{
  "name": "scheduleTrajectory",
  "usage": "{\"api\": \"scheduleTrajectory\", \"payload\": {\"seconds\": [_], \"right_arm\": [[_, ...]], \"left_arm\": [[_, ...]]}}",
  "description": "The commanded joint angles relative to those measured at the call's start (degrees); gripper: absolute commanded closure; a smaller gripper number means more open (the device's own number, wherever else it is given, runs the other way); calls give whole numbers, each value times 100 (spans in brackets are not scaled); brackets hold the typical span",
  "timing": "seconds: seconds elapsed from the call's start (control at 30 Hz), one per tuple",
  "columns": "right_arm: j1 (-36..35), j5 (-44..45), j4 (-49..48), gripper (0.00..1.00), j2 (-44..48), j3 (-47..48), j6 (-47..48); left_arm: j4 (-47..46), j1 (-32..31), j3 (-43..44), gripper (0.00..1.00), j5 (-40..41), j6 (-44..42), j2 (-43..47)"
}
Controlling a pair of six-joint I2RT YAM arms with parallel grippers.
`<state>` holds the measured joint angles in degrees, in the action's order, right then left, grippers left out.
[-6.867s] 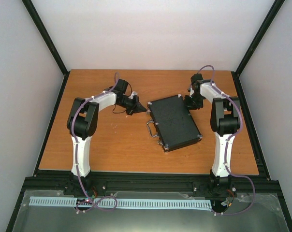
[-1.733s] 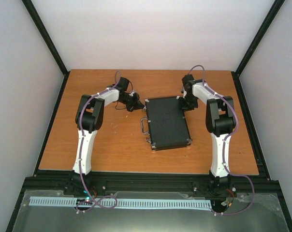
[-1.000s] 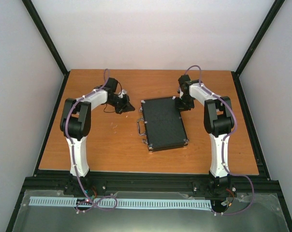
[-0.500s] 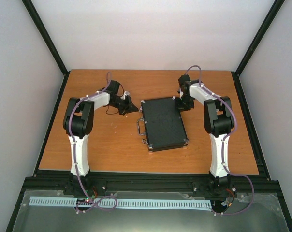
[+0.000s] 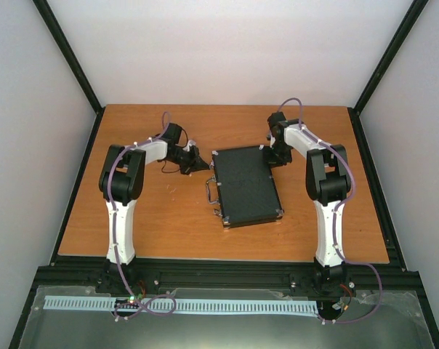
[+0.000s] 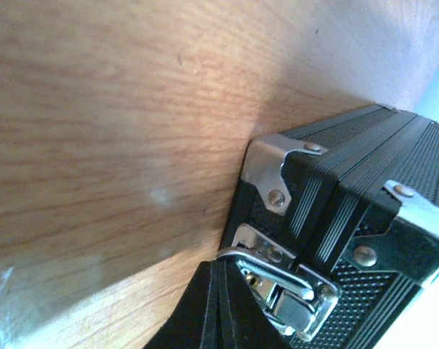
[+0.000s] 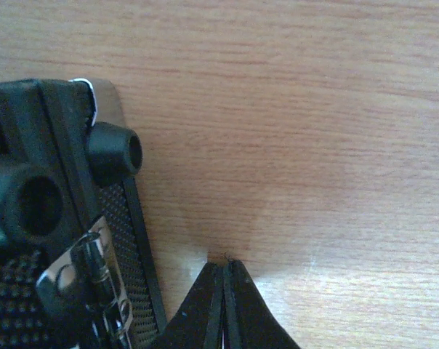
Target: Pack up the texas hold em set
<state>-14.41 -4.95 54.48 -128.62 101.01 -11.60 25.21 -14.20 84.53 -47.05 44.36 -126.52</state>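
The flat black case (image 5: 245, 184) lies closed on the wooden table, its metal handle (image 5: 211, 190) on the left side. My left gripper (image 5: 203, 166) is shut and empty, its tip against a metal latch (image 6: 292, 287) near the case's far left corner (image 6: 278, 163). My right gripper (image 5: 272, 161) is shut and empty, its tip on the table (image 7: 314, 145) beside the case's far right corner (image 7: 74, 145). Chips, discs, dice and cards are out of view.
The wooden table (image 5: 147, 218) is bordered by a black frame rail (image 5: 205, 269) at the front and white walls on the other sides. A black cable (image 5: 172, 169) hangs under the left wrist.
Both arms pushed the case from a tilt to nearly square and shifted it left. The left gripper pulled back to the left, then came right again to the case's corner.
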Motion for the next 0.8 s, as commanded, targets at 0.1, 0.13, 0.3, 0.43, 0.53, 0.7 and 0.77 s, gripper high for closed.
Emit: {"api": "scheduleTrajectory", "payload": {"seconds": [0.1,0.13,0.3,0.43,0.53,0.7,0.77], "right_arm": [[-99,-129,123,97,-349,6,69],[-99,-136,120,97,-334,-8,84],[-136,-249,84,97,-224,-162,112],[-240,-339,89,97,-210,-184,139],[-365,-401,71,97,-256,-172,140],[-547,-507,52,97,-331,-133,113],[-624,-514,83,97,-377,-73,156]], "left_arm": [[-96,-174,528,99,-88,168,-373],[-57,-205,596,99,-83,169,-425],[101,-392,844,99,-67,182,-645],[129,-604,955,99,-112,265,-760],[206,-745,1124,99,-129,300,-864],[212,-884,1279,99,-160,367,-968],[212,-936,1304,99,-177,399,-999]]}}
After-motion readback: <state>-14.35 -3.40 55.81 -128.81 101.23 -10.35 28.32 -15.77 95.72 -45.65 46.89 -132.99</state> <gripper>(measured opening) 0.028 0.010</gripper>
